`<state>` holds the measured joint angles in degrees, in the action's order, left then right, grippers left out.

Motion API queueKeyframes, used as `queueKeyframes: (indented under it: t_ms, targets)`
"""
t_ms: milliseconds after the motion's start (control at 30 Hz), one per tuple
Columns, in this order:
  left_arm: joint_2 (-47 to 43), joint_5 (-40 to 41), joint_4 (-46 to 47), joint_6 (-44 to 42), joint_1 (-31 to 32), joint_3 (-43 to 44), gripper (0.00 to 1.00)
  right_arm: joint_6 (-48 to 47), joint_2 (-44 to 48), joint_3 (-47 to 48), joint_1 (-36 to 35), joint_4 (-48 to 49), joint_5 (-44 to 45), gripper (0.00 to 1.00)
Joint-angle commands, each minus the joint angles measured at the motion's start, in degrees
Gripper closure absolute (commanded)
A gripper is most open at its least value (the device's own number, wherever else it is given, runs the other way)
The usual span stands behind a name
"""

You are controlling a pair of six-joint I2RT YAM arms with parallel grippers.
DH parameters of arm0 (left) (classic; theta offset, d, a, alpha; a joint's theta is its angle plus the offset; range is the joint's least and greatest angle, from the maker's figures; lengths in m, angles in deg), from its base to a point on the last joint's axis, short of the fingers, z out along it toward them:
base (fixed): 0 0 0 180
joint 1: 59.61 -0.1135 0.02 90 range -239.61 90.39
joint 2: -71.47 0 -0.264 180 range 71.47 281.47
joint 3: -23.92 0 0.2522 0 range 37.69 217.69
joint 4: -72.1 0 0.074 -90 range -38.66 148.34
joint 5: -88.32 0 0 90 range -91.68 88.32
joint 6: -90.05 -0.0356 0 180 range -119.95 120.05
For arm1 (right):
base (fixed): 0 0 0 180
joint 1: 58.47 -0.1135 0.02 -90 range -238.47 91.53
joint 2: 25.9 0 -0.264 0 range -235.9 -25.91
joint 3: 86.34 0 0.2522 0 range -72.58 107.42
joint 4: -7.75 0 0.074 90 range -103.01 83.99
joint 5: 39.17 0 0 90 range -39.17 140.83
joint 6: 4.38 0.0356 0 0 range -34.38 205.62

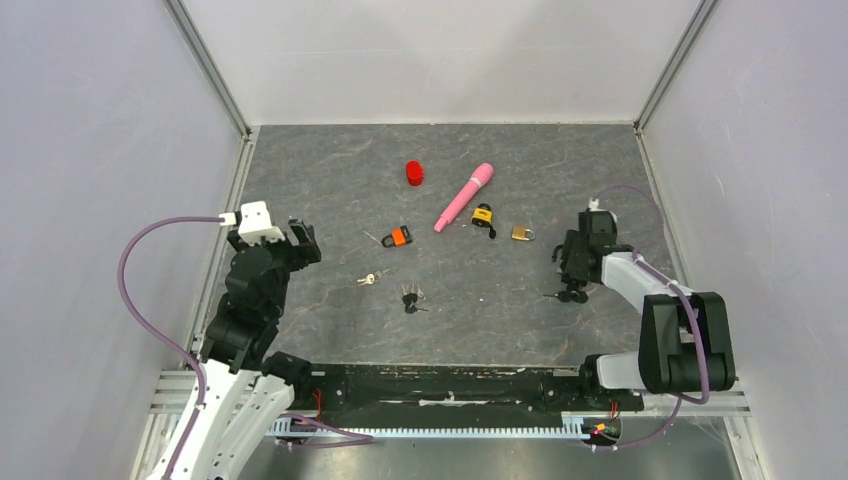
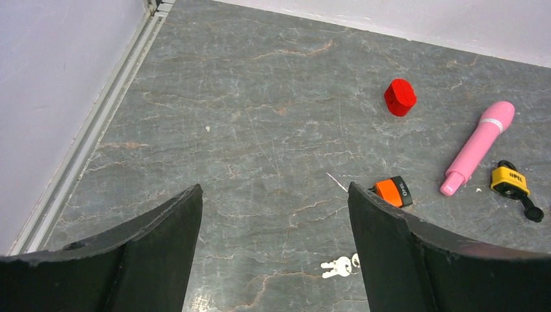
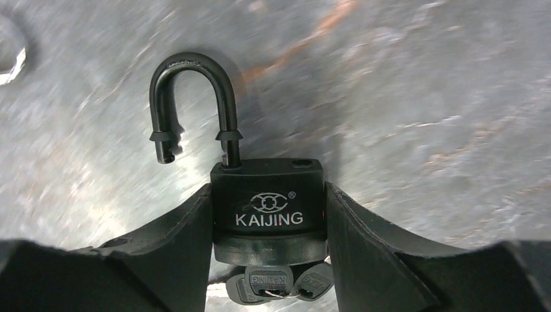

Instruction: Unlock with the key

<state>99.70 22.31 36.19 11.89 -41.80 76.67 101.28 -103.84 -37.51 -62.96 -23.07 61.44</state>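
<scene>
Hidden: bunch of dark keys (image 3: 273,284) at 6 o'clock under lock body, partly covered by lock and gripper.
Lock: black KAIJING metal padlock (image 3: 269,211), shackle (image 3: 195,84) open at 12 o'clock.
Right gripper (image 3: 268,195): pinching padlock body.
Left gripper (image 2: 274,190): spread.

Holding left hand (image 2: 273,195) raised, tilted downward, fingers spread wide; clamping right hand (image 1: 572,283) on black padlock (image 3: 268,201) body, wrist low, elbow bent.
</scene>
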Motion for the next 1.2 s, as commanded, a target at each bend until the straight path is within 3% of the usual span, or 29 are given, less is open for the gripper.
queueKeyframes:
  t_ms: [0,267,400,533,833,1167]
  targets:
    - [0.1,1.7,3.0,-1.9,0.7,-0.2,0.14,1.6,-2.4,2.3,8.5,5.5,1.7,0.7]
    - [1.5,1.8,3.1,-2.0,1.6,-0.5,0.14,0.6,-20.0,18.6,13.2,7.9,0.0,0.62]
    - [3.1,1.4,3.1,-1.8,2.0,-0.5,0.14,-0.7,-24.3,24.6,13.3,7.8,-2.7,0.37]
    - [5.1,0.7,3.1,-1.6,2.3,-0.5,0.14,-1.9,-21.8,25.8,12.3,8.8,-3.8,0.28]
    - [7.3,-1.6,2.9,-1.2,2.4,-0.3,0.14,-7.3,-9.5,18.3,0.0,16.6,-7.7,0.24]
    - [8.5,-3.0,2.4,-1.0,2.5,0.4,0.14,-6.1,-9.4,16.0,-12.3,24.0,-12.8,0.27]
